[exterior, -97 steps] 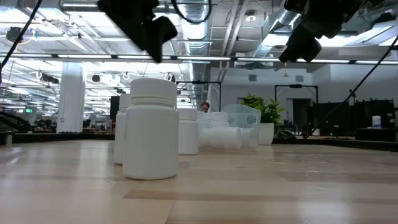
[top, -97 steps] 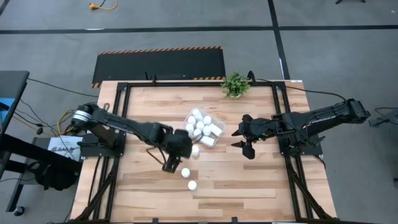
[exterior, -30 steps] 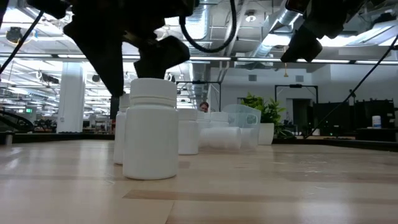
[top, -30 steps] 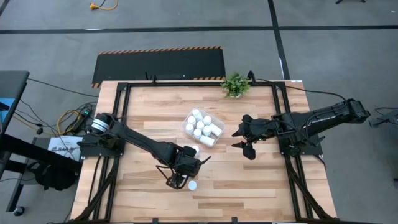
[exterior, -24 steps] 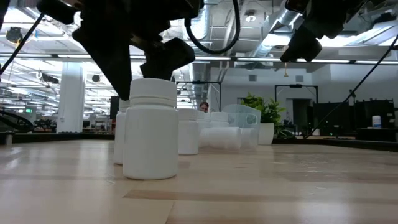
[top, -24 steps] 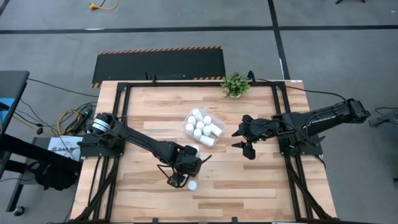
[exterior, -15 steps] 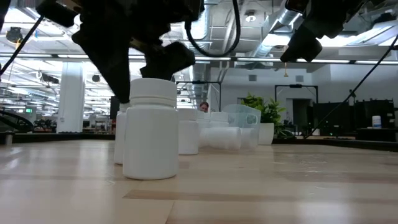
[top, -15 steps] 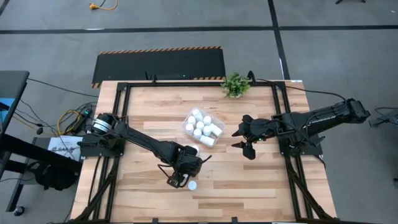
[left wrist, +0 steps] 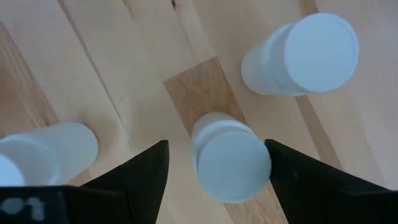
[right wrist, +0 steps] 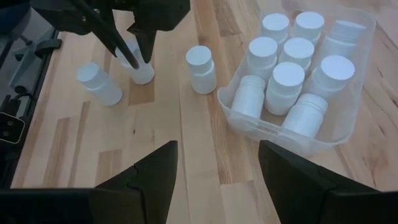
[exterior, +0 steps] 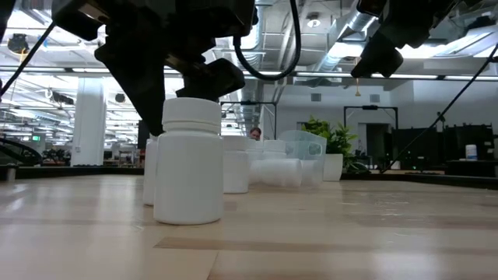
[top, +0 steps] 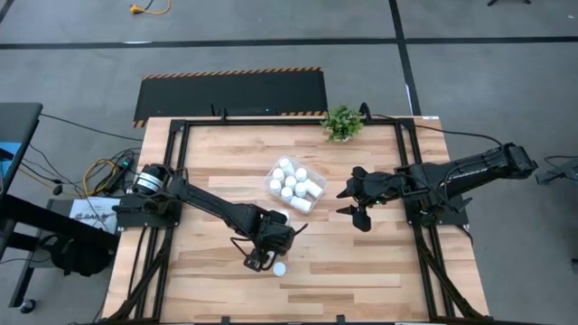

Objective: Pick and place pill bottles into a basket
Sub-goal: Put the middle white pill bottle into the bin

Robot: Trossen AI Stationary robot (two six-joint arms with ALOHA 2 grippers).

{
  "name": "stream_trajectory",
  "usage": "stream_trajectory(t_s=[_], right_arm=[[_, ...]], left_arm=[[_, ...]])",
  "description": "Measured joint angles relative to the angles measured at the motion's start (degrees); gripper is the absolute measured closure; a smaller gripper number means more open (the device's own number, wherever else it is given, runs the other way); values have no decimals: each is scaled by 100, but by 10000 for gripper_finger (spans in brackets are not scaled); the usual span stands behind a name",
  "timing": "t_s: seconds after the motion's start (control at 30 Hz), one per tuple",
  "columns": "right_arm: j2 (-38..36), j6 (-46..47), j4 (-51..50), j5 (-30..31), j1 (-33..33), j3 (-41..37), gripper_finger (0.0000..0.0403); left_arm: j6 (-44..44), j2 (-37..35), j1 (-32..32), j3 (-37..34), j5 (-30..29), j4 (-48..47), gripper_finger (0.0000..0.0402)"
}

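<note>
Three white pill bottles stand upright on the wooden table outside the basket: one [left wrist: 230,163] between the fingers of my left gripper [left wrist: 217,146], one [left wrist: 301,53] beside it, and a third [left wrist: 46,152] on its other side. My left gripper [top: 260,260] points steeply down over the middle bottle [right wrist: 138,70], open, one finger on each side of it. The clear basket [right wrist: 273,134] holds several bottles, some upright, some lying. My right gripper [top: 343,202] hangs open above the table to the right of the basket, with nothing between its fingers. My left gripper has a finger on each side of the middle bottle's cap [left wrist: 233,171], coming from above. One finger [left wrist: 298,180] shows right against the cap's edge; I cannot tell whether it touches. The bottle stands upright on the table.
A small green potted plant [top: 341,123] stands at the table's far edge. Black frame rails [top: 172,181] run along the table's left and right sides. A loose bottle [top: 279,269] stands near the table's front, just right of my left gripper.
</note>
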Motion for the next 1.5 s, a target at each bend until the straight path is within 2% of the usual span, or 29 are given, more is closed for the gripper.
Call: stream_trajectory(t_s=[0.23,0.57,0.87,0.97,1.2,1.37,1.5], right_arm=[[-1,2,0,0,0,0,184],[0,4,0,2,0,0,184],[0,9,0,0,0,0,184],[0,9,2,0,0,0,184],[-2,9,48,-2,0,0,184],[0,9,125,-2,0,0,184],[0,9,131,-4,0,0,184]], left_arm=[[-21,0,20,0,6,-4,159],[-54,-2,22,0,186,-25,254],[-149,-4,22,24,190,-133,238],[-161,-4,22,143,190,-412,247],[-134,-4,38,691,-28,-1124,253],[-111,-7,145,1188,-258,-1799,242],[-111,-9,271,1652,-289,-2314,253]])
